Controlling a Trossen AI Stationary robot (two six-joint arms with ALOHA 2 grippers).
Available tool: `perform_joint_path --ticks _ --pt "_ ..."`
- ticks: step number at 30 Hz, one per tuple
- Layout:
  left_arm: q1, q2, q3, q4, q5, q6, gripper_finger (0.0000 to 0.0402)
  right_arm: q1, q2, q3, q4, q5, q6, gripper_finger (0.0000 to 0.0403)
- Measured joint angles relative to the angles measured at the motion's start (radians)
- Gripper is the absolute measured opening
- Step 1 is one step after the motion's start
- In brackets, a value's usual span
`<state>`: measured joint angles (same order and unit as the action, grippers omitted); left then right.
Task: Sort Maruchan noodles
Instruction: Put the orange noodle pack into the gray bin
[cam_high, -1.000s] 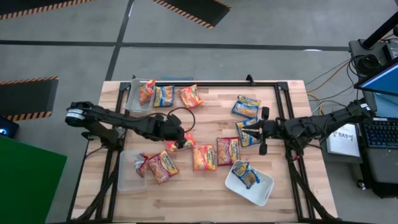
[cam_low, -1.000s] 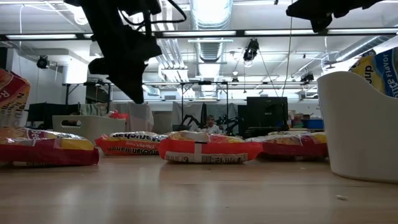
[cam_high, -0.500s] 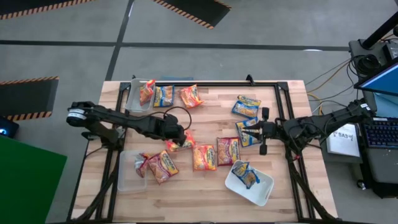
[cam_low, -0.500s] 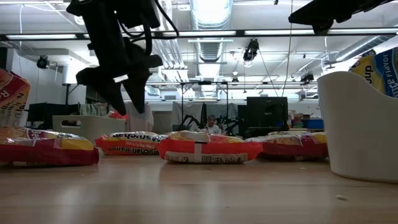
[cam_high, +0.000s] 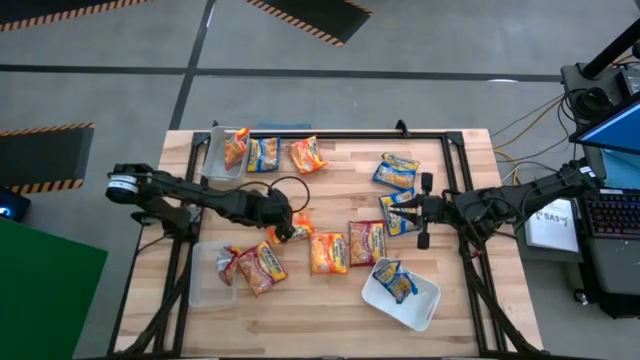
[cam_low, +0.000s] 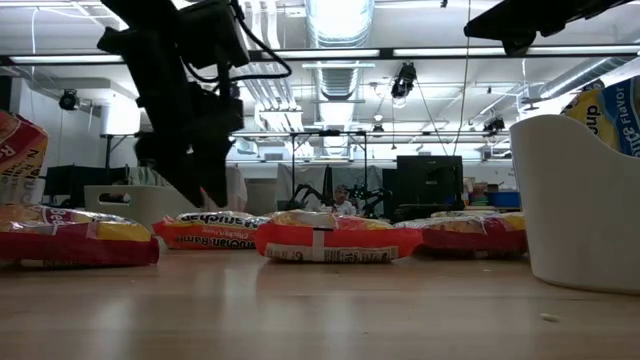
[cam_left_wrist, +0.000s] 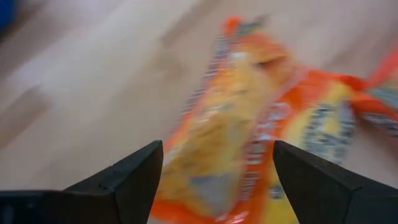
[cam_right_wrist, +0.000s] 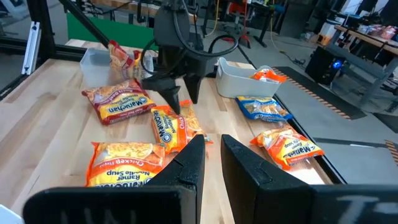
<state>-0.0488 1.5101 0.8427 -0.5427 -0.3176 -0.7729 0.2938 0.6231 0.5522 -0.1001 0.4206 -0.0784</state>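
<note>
**Left jaws spread over an orange packet at bench centre**

Your left gripper hangs just left of the bench centre, its jaws wide apart over an orange packet that lies flat on the wood; in the right wrist view the fingers are still above that packet without clamping it. Your right gripper waits at about 3 o'clock, jaws close together with nothing between them, over a blue packet.

The Maruchan noodles are scattered: a row of orange and red packets just below centre towards 6 o'clock, two blue ones at 2 o'clock, and three near 11 o'clock, one of them in a clear tub. A second clear tub at 8 o'clock holds a red packet, with another packet lying against it. The white tub at 5 o'clock carries a blue packet
</note>
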Motion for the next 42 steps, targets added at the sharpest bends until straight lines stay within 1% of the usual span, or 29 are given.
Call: perform_joint_path --ticks 3,10,15,19,23,26,29,34,40,42 --pt "0.006 0.001 -0.012 0.044 0.047 0.040 0.0281 0.000 0.000 0.000 0.000 0.000 0.000 0.0043" --pt "0.026 0.004 -0.069 0.064 0.047 0.051 0.0279 0.000 0.000 0.000 0.000 0.000 0.000 0.0043" --pt "0.052 0.004 -0.101 0.142 0.039 0.033 0.0278 0.000 0.000 0.000 0.000 0.000 0.000 0.0043" --pt "0.075 0.004 -0.136 0.235 0.036 0.004 0.0277 0.000 0.000 0.000 0.000 0.000 0.000 0.0043" --pt "0.080 0.004 -0.170 0.287 0.026 -0.028 0.0260 0.000 0.000 0.000 0.000 0.000 0.000 0.0043" --pt "0.080 0.004 -0.182 0.290 0.014 -0.060 0.0232 0.000 0.000 0.000 0.000 0.000 0.000 0.0043" --pt "0.079 0.003 -0.187 0.291 0.009 -0.078 0.0195 0.000 0.000 0.000 0.000 0.000 0.000 0.0043" --pt "0.078 0.004 -0.184 0.295 0.010 -0.083 0.0117 0.000 0.000 0.000 0.000 -0.001 0.000 0.0043" --pt "0.079 0.005 -0.149 0.283 0.011 -0.057 0.0022 0.000 0.000 0.000 0.000 0.000 0.000 0.0043" --pt "0.079 0.004 -0.134 0.281 0.012 -0.040 0.0009 0.000 0.000 0.000 0.000 -0.001 0.000 0.0043"
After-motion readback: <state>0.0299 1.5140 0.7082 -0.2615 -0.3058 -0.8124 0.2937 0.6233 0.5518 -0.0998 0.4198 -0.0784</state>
